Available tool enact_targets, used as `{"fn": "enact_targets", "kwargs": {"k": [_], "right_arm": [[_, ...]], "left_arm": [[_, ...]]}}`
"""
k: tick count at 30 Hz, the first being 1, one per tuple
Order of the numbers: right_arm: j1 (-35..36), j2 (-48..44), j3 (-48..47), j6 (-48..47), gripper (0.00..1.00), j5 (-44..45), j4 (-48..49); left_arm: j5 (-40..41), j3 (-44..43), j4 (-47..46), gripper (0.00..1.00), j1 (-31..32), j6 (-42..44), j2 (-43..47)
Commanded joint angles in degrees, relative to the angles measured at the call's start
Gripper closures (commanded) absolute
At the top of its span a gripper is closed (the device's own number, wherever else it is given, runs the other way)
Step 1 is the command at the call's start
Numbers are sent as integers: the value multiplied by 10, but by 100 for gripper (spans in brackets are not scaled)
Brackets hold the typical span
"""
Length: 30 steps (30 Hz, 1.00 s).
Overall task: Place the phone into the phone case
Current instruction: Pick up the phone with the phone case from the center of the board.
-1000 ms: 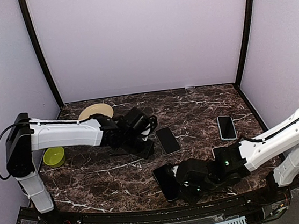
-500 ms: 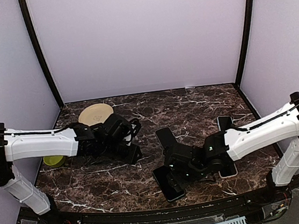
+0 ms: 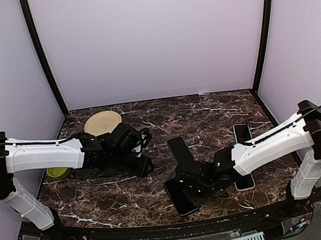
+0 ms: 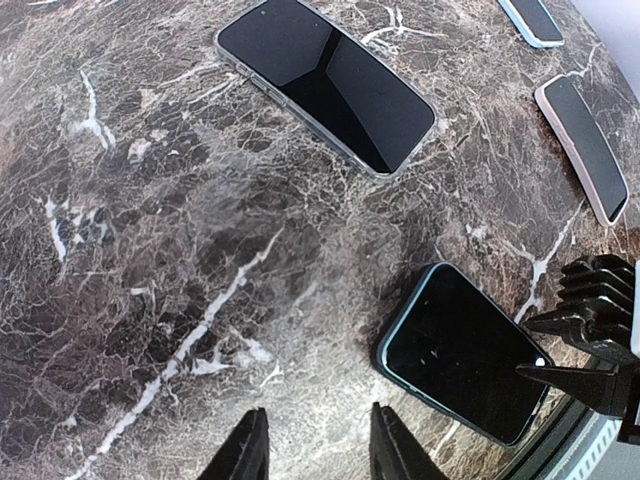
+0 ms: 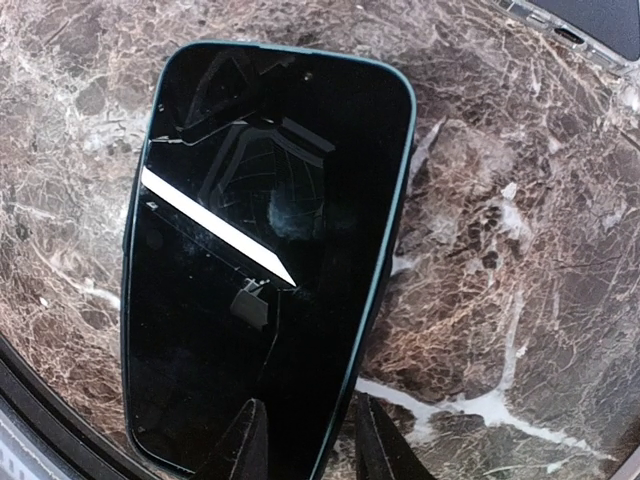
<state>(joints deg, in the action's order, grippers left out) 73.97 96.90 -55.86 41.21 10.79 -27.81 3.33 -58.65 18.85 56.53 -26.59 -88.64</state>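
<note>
Phone (image 5: 265,250) rim teal, wrist views only

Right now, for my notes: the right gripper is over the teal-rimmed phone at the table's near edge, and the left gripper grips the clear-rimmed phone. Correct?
No. The left gripper grips nothing: the left wrist view shows its fingers apart over bare marble, the clear-rimmed phone lying beyond them. The right gripper is indeed over the teal-rimmed phone at the near edge.
</note>
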Motion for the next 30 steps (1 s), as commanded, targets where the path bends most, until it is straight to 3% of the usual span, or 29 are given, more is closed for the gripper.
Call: {"fn": "enact_targets", "kwargs": {"k": [1, 5, 7, 9, 12, 14, 21, 30], "right_arm": [[0, 6, 11, 12, 69, 12, -3], [3, 15, -4, 12, 70, 25, -29], [9, 15, -31, 10, 66, 39, -49], [19, 16, -58, 9, 48, 52, -72], [35, 25, -89, 21, 14, 65, -92], [41, 32, -100, 30, 2, 69, -93], [45, 73, -106, 54, 1, 42, -66], [52, 128, -142, 64, 1, 51, -103]], "left_arm": [[-13, 20, -17, 64, 1, -8, 12], [-14, 22, -13, 63, 1, -6, 13], [-15, 23, -15, 63, 1, -7, 14], [-17, 27, -20, 63, 1, -10, 18], [-24, 34, -32, 63, 1, -16, 24], [-31, 37, -39, 62, 1, -20, 25], [-48, 41, -38, 59, 1, -22, 25], [-56, 49, -50, 58, 1, -27, 23]]}}
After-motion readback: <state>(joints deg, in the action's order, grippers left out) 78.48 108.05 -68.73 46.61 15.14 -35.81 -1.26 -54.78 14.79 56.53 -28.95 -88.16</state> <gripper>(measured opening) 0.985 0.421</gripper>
